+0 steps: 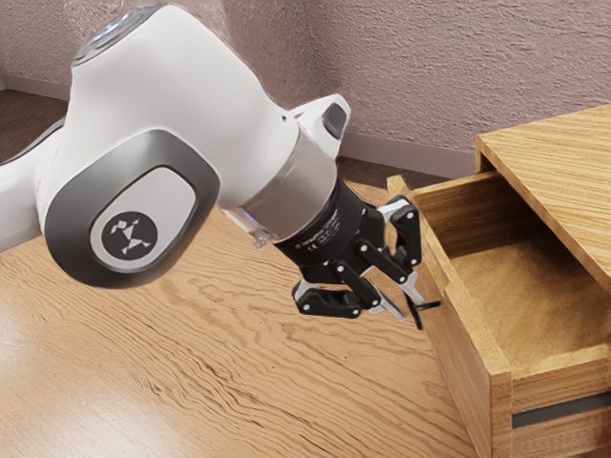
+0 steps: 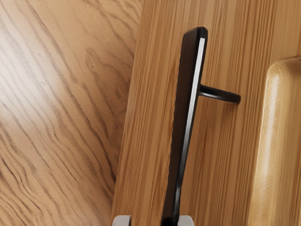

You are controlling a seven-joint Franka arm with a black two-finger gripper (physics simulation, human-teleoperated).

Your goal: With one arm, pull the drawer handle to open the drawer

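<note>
The hand (image 1: 406, 298) straddles the black drawer handle (image 2: 184, 122) with its fingers slightly parted and a gap on one side, so nothing is clamped. The drawer (image 1: 473, 358) stands well out of its cabinet (image 1: 563, 162), its front just ahead of the hand. On a further pull, the unclamped handle could slip free.
</note>
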